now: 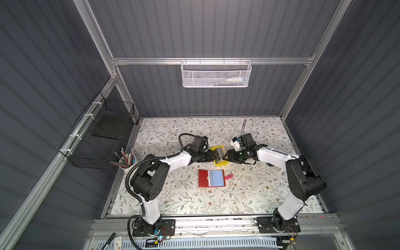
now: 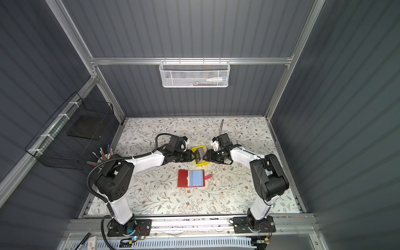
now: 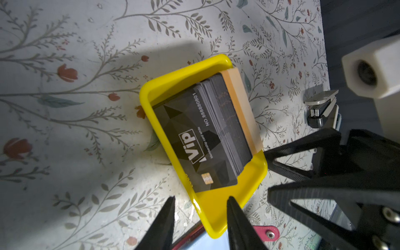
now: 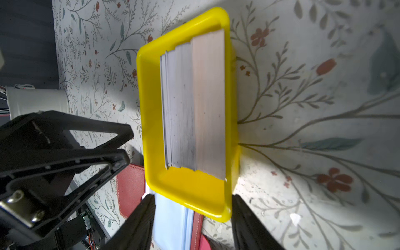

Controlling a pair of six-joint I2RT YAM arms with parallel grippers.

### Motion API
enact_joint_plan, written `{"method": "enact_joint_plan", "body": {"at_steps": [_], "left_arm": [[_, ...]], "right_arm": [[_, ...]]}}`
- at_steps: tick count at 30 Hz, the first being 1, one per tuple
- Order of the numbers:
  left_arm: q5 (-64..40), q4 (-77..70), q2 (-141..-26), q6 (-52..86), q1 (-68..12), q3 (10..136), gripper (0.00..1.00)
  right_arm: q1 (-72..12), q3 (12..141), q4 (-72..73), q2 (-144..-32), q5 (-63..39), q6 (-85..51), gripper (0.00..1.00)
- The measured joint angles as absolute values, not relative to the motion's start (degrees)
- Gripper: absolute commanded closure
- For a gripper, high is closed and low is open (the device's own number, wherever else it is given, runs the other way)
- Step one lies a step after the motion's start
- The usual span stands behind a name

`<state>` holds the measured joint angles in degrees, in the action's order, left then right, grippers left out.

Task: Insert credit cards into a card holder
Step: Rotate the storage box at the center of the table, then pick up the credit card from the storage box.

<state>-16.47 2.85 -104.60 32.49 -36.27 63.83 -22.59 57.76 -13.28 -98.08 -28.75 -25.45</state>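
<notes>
Left gripper (image 3: 200, 198) part-open, astride the tray's rim; grip unclear. Right gripper (image 4: 193, 195) fingers straddle glossy yellow tray (image 4: 149, 108); grip unclear. Matte black credit cards (image 3: 194, 140) stacked on edge inside.

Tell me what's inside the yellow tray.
A stack of credit cards stands on edge in the yellow tray: dark Vip card at one end, tan cards at the other. The tray floor beneath them is hidden.

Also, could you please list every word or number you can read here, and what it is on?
"Vip": top card in the tray.
"NO.8888...": same card, later digits unclear.
Small line beside "Vip": too blurred.
Nothing else readable.
</notes>
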Motion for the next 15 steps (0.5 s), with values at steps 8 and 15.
{"method": "enact_joint_plan", "body": {"at_steps": [8, 15], "left_arm": [[-16.5, 2.9, -104.6, 32.5, -36.3, 63.8, 0.59], [-16.5, 3.0, -104.6, 32.1, -35.9, 63.8, 0.6]], "right_arm": [[-23.8, 57.2, -13.4, -95.7, -24.0, -26.2, 0.42], [-23.7, 57.2, -13.8, -94.4, -18.8, -26.5, 0.41]]}}
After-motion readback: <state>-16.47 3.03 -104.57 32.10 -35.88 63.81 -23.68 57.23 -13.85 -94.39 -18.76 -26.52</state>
